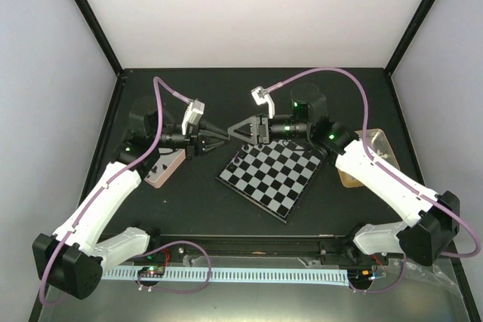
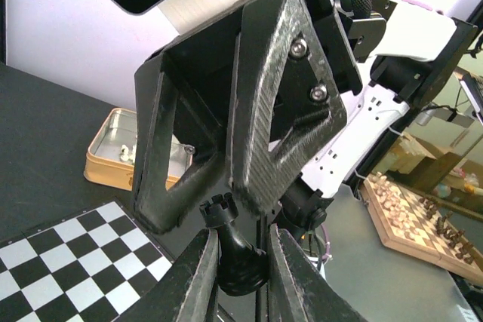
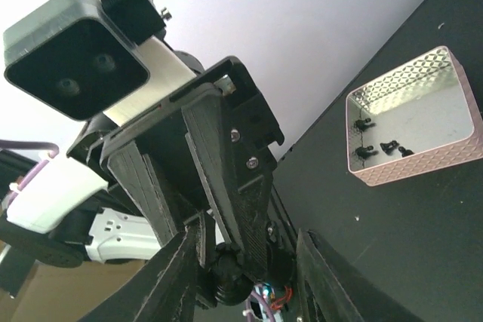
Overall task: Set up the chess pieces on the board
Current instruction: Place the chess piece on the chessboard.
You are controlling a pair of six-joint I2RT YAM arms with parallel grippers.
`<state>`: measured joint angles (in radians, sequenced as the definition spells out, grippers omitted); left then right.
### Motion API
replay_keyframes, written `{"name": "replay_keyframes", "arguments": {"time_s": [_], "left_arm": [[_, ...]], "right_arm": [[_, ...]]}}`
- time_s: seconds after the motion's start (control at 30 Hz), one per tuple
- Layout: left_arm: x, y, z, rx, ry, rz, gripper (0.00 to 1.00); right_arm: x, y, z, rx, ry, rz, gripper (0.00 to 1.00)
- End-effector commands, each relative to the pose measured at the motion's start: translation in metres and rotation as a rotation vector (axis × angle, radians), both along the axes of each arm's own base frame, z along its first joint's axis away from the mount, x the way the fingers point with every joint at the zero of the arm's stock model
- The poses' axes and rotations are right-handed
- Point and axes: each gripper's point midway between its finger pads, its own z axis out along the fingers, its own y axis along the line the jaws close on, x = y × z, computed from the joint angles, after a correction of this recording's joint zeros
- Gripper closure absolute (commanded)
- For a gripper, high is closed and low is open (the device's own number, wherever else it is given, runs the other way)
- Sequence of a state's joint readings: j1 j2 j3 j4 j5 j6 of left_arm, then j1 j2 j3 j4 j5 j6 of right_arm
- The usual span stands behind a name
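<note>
The board (image 1: 273,176) lies at mid table, turned like a diamond, with several black pieces (image 1: 238,162) standing along its far left edge. My left gripper (image 2: 241,231) is shut on a black rook (image 2: 235,256), held by its base above the board's far corner (image 2: 68,262). My right gripper (image 3: 249,240) is open and faces it tip to tip, its fingers (image 2: 279,111) straddling the rook (image 3: 230,278) without closing on it. In the top view the left gripper (image 1: 223,138) and the right gripper (image 1: 240,130) meet there.
A pink tin (image 1: 164,167) with a few black pieces (image 3: 377,145) sits left of the board. A gold tin (image 1: 370,157) with pale pieces (image 2: 127,152) sits to its right. A wooden chess set (image 2: 415,216) stands off the table.
</note>
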<state>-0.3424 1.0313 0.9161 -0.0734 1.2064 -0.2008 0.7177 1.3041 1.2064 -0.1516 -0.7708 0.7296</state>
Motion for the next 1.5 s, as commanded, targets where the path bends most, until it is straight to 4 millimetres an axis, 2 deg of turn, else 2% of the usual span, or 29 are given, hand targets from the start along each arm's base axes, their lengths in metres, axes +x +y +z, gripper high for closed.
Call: {"name": "replay_keyframes", "arguments": {"time_s": [0.0, 0.17, 0.27, 0.33, 0.37, 0.5, 0.67, 0.7, 0.87, 0.97, 1.13, 1.3, 1.47], "left_arm": [[-0.007, -0.001, 0.011, -0.018, -0.064, -0.028, 0.83], [-0.005, 0.000, 0.009, -0.011, -0.054, -0.014, 0.83], [-0.003, 0.000, 0.008, -0.005, -0.041, -0.001, 0.79], [-0.001, 0.000, 0.007, 0.002, -0.034, 0.016, 0.75], [0.002, 0.000, 0.007, 0.005, -0.027, 0.028, 0.71], [0.016, 0.004, 0.008, 0.033, -0.010, 0.128, 0.46], [0.044, 0.021, 0.002, 0.093, -0.018, 0.373, 0.30], [0.052, 0.028, -0.001, 0.112, -0.015, 0.444, 0.28], [0.075, 0.069, -0.003, 0.144, -0.022, 0.772, 0.26], [0.079, 0.094, 0.000, 0.129, -0.045, 0.927, 0.25], [0.074, 0.116, 0.007, 0.099, -0.068, 1.047, 0.24], [0.072, 0.125, 0.012, 0.091, -0.082, 1.090, 0.24], [0.072, 0.125, 0.010, 0.102, -0.077, 1.090, 0.24]], "right_arm": [[-0.008, 0.005, 0.001, -0.016, -0.014, 0.043, 0.66], [-0.007, 0.006, -0.001, -0.022, -0.018, 0.037, 0.81], [-0.008, 0.005, 0.003, -0.011, -0.029, 0.034, 0.91], [-0.006, 0.004, 0.006, 0.000, -0.044, 0.016, 0.93], [-0.004, 0.003, 0.007, 0.001, -0.053, -0.001, 0.93], [0.013, -0.007, 0.004, -0.027, -0.119, -0.130, 0.94], [0.049, -0.032, -0.028, -0.176, -0.269, -0.358, 0.94], [0.058, -0.038, -0.036, -0.211, -0.300, -0.411, 0.94], [0.075, -0.054, -0.088, -0.383, -0.380, -0.519, 0.94], [0.074, -0.049, -0.117, -0.470, -0.422, -0.517, 0.94], [0.064, -0.021, -0.151, -0.569, -0.481, -0.461, 0.94], [0.052, 0.016, -0.187, -0.633, -0.535, -0.384, 0.95], [0.047, 0.042, -0.220, -0.664, -0.548, -0.342, 0.95]]}}
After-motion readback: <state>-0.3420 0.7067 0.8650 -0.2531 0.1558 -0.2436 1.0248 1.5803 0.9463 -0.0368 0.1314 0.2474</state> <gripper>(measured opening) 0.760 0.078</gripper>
